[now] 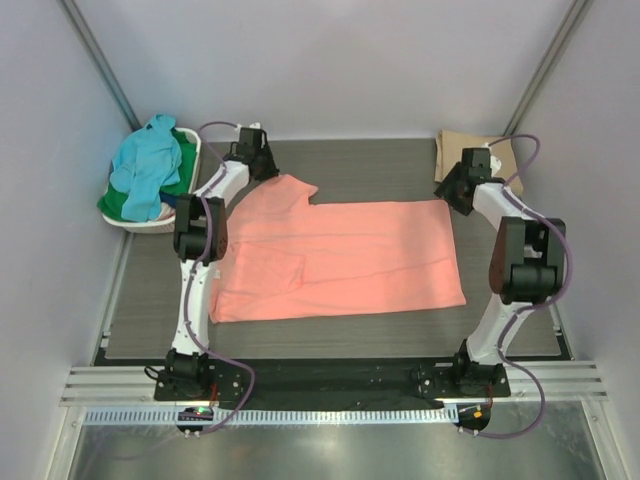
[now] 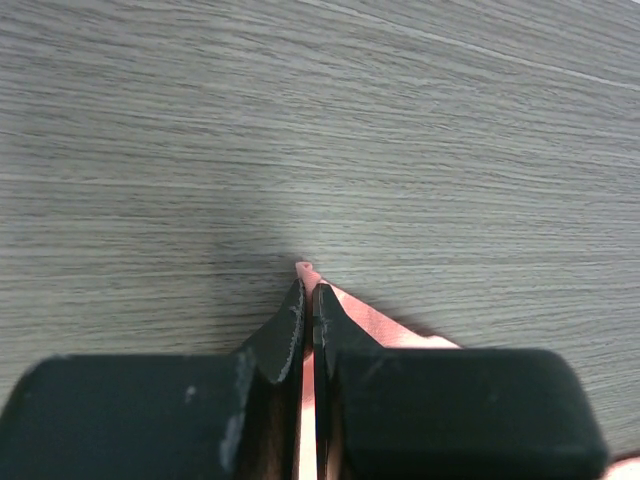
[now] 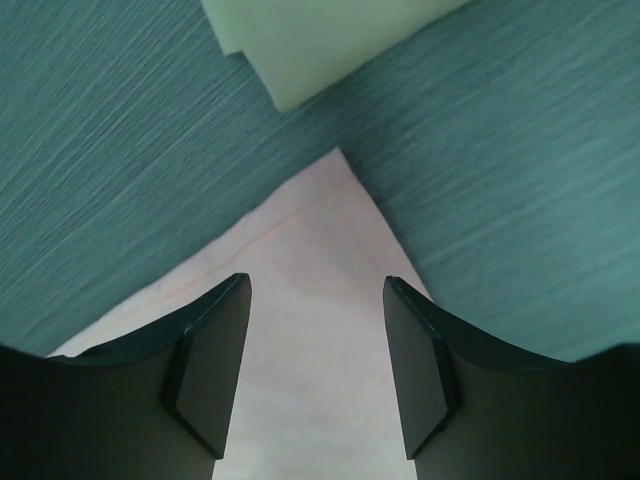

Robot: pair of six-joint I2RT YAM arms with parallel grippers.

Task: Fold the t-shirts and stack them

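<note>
The salmon-pink t-shirt [image 1: 340, 258] lies spread flat across the middle of the table. My left gripper [image 1: 262, 160] sits at its far left sleeve, shut on the cloth; in the left wrist view a pink tip [image 2: 305, 268] pokes out between the closed fingers [image 2: 285, 330]. My right gripper [image 1: 457, 187] hovers over the shirt's far right corner, open and empty; in the right wrist view that corner [image 3: 315, 300] looks washed-out pale between my fingers [image 3: 215, 350]. A folded tan t-shirt [image 1: 470, 152] lies at the far right. Light blue [image 1: 148, 165] and green [image 1: 120, 203] t-shirts sit in the basket.
The white laundry basket [image 1: 150, 224] stands at the far left, on the table's back corner. Grey walls close in on both sides and behind. The folded tan shirt also shows in the right wrist view [image 3: 310, 40], just beyond the pink corner.
</note>
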